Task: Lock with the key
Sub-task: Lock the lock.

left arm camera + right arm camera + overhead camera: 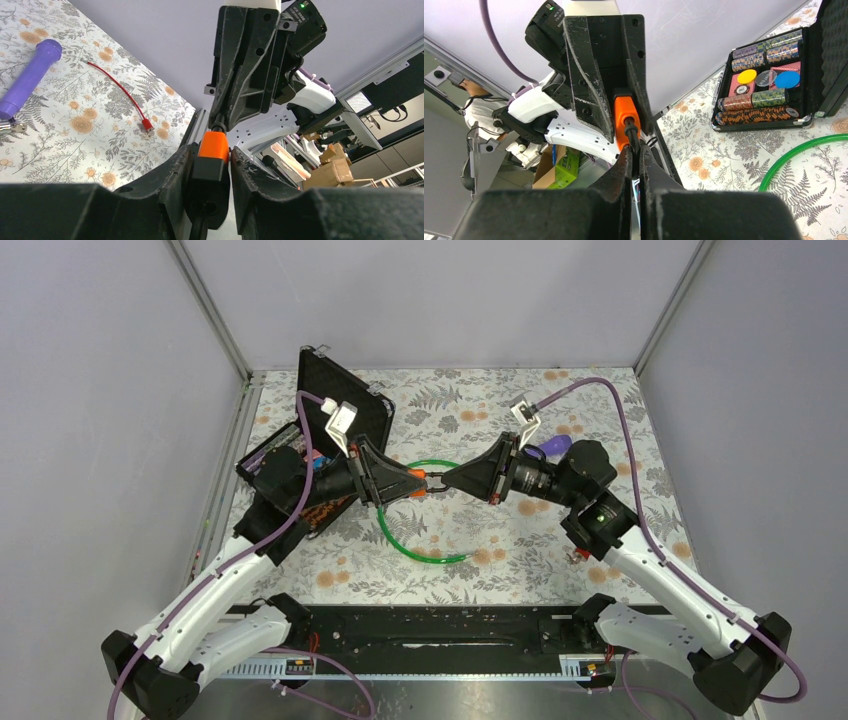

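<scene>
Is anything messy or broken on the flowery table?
Nothing looks broken or spilled. The poker chip case sits open on the left side, and a thin red wire lies loose by itself on the right side, like a dropped scrap.

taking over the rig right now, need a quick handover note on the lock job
Left gripper: fingers slightly open around the orange lock, held up over the middle of the table.
Right gripper: fingers shut on the lock's black shackle.
Green cable: its loop lies on the table below both grippers.
Done: lock is lifted.
Left: probably turning the key. Whether it is already turned cannot be told.
</scene>
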Motion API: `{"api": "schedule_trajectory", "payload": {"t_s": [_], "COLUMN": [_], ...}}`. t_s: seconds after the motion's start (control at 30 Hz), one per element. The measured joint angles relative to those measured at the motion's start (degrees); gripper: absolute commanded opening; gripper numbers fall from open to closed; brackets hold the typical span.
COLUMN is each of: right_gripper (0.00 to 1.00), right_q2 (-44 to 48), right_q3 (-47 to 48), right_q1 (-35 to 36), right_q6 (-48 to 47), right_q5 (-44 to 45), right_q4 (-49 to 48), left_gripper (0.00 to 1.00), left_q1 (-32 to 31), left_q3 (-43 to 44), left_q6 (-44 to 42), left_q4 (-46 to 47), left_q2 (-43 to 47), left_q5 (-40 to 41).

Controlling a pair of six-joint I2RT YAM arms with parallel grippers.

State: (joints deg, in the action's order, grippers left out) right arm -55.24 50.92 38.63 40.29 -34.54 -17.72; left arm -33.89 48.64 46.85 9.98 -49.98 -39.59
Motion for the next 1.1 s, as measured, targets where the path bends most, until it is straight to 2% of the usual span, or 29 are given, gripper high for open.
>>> {"api": "schedule_trajectory", "payload": {"t_s": [0.13,0.23,0.37,0.53,0.63,0.9,1.1], "right_gripper": [0.00,0.00,0.00,0.00,0.00,0.00,0.00], "right_q2": [1.0,1.3,1.4,1.6,1.6,1.4,0.2], "right_q3": [0.0,0.0,0.0,0.0,0.0,0.0,0.0], "right_q1": [0.1,0.1,0.1,0.1,0.1,0.2,0.1], "right_q6": [0.5,0.5,0.5,0.6,0.6,0.7,0.5], "right_q5": [0.6,0.9,1.1,2.0,2.1,1.9,2.5], "right_q4": [0.0,0.0,0.0,0.2,0.3,0.2,-1.7], "left_gripper": [0.45,0.45,0.33,0.26,0.00,0.00,0.00], "left_q1": [0.1,0.4,0.6,0.7,0.8,0.9,1.7], "left_q3": [0.0,0.0,0.0,0.0,-0.2,-0.4,-0.4], "left_q6": [0.2,0.4,1.1,1.4,1.5,2.8,7.7], "left_q4": [0.1,0.2,0.3,0.7,0.9,1.2,3.7], "left_q2": [0.0,0.0,0.0,0.0,0.0,-0.1,-1.9], "left_q5": [0.0,-0.1,-0.2,-0.5,-0.6,-0.7,-1.2]}}
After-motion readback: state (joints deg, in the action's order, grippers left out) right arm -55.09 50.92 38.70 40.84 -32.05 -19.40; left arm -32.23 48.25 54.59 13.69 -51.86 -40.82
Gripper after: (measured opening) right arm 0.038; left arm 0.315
